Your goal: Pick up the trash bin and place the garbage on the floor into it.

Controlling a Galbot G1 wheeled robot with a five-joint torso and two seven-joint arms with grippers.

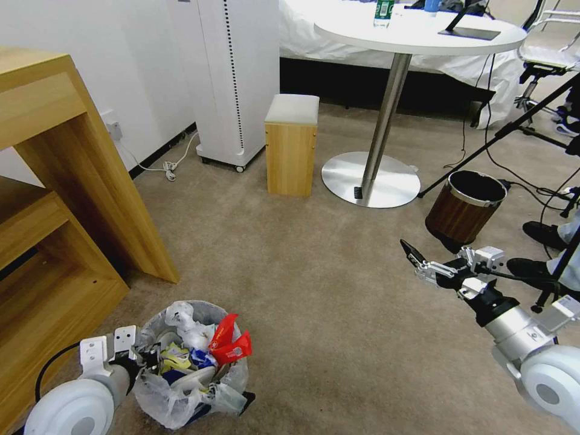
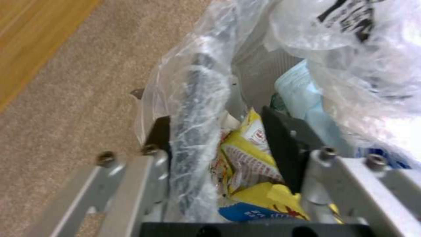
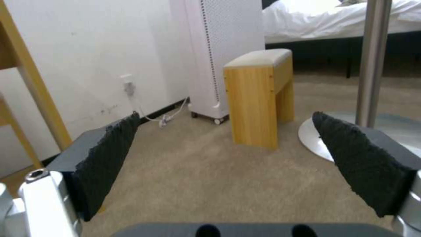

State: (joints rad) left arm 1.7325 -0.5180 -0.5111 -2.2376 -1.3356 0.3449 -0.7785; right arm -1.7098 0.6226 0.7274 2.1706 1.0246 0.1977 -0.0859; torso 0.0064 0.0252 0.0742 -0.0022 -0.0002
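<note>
- The trash bin (image 1: 192, 362) sits low on the robot's left, on the carpet (image 1: 314, 290) just beside the wooden desk (image 1: 60, 199). It's lined with a crinkly plastic bag (image 2: 197, 108) and already pretty stuffed.
- The left gripper (image 1: 147, 357) is on the bin's near rim. In the left wrist view 1 finger sits outside the rim and the other is down inside among the trash, so I'd call it open around the rim and the bag, not clamped.
- Garbage inside: a red wrapper (image 1: 229, 344) poking up over the edge, a yellow packet (image 2: 250, 154), something blue-and-white low down, and white crumpled stuff on top.
- The right gripper (image 1: 412, 257) hangs out over bare carpet on the robot's right, fingers spread wide with nothing between them. The right wrist view looks across the floor to a small wooden stool (image 3: 259, 95).
- I can't spot any loose litter on the visible floor, so I'd guess the job is basically near the end.
- The brown wood-look bin (image 1: 465, 205) by the round table (image 1: 417, 30) is a different one, leave it.
- Tip for this step: keep the bin level and move slowly. That red wrapper looks ready to flop out if it tilts.
- Also watch the bag; a pinch through thin plastic could slip or tear.
</note>
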